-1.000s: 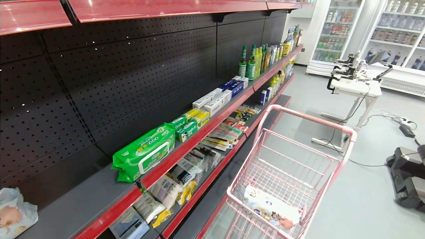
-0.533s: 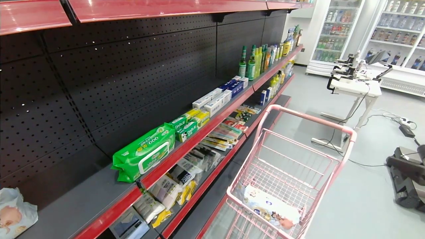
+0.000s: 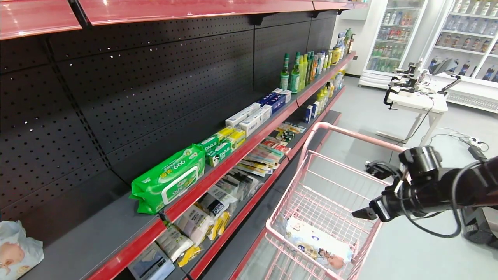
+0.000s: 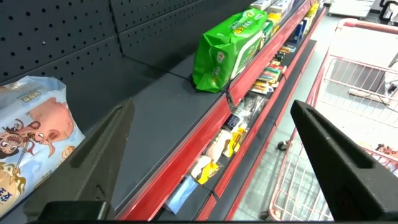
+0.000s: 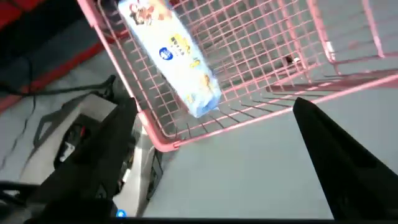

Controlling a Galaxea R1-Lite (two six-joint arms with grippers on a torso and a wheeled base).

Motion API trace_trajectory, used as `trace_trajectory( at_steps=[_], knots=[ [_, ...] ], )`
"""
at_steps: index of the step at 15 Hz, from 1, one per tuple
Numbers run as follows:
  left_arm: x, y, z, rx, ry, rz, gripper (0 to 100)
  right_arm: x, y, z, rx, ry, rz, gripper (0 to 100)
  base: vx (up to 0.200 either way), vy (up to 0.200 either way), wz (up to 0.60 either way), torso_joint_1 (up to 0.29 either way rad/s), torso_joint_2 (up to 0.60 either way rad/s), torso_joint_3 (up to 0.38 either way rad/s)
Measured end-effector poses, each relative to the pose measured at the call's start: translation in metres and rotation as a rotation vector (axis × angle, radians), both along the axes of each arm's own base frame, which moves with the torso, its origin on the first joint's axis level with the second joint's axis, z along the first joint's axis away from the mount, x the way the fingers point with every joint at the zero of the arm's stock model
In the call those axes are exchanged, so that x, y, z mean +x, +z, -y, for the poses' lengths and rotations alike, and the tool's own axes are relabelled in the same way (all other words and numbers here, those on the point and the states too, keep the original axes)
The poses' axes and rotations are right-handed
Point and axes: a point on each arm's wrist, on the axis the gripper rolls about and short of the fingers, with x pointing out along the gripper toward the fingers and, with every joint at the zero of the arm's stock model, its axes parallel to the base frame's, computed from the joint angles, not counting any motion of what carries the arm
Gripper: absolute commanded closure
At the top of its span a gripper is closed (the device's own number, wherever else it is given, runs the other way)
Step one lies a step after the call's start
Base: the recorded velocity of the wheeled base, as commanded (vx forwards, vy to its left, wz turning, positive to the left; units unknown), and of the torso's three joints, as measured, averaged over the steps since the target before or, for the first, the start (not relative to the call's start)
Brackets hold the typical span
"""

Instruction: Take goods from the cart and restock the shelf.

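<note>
A soft white-and-blue plastic pack printed with a cartoon baby (image 3: pixel 317 243) lies flat on the floor of a pink wire shopping cart (image 3: pixel 350 134), against the basket's near left corner. From the right wrist camera the pack (image 5: pixel 171 53) sits slanted inside the cart's mesh (image 5: pixel 348 87), with nothing touching it.

A second earlier the right arm was held higher, out of the head view. It has since swung down and inward, and the right jaws now hover at the cart's right rim, spread wide apart and empty, aimed into the basket but well apart from the pack. The pack itself has not moved. This looks like the start of the reach for the next item; the grasp is not yet begun.

To the cart's left runs a dark grey shelf with a red front edge (image 3: pixel 97 233). The left jaws, also wide apart and empty, hang just in front of it. A matching baby-print pack (image 4: pixel 31 143) already rests at the shelf's near end, with a green wipes pack (image 4: pixel 230 46) farther along.
</note>
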Motion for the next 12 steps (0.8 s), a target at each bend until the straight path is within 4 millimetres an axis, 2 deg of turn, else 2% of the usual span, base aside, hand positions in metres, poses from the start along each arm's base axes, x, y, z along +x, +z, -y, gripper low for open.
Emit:
trace_trajectory(
  at_steps=[2,4,6,8,12],
  knots=[
    [0.000,0.000,0.000,0.000,0.000,0.000,0,0.019,-0.033,-0.008,-0.015,0.070,-0.030,0,0.000,0.000,0.00,0.000,0.00,0.000],
    [0.000,0.000,0.000,0.000,0.000,0.000,0,0.028,-0.055,-0.014,-0.027,0.083,-0.049,0,0.000,0.000,0.00,0.000,0.00,0.000],
    [0.000,0.000,0.000,0.000,0.000,0.000,0,0.030,-0.068,-0.017,-0.028,0.094,-0.066,0,0.000,0.000,0.00,0.000,0.00,0.000],
    [0.000,0.000,0.000,0.000,0.000,0.000,0,0.029,-0.080,-0.030,-0.030,0.132,-0.079,0,0.000,0.000,0.00,0.000,0.00,0.000],
    [0.000,0.000,0.000,0.000,0.000,0.000,0,0.029,-0.090,-0.037,-0.045,0.157,-0.101,0,0.000,0.000,0.00,-0.016,0.01,0.012]
  ],
)
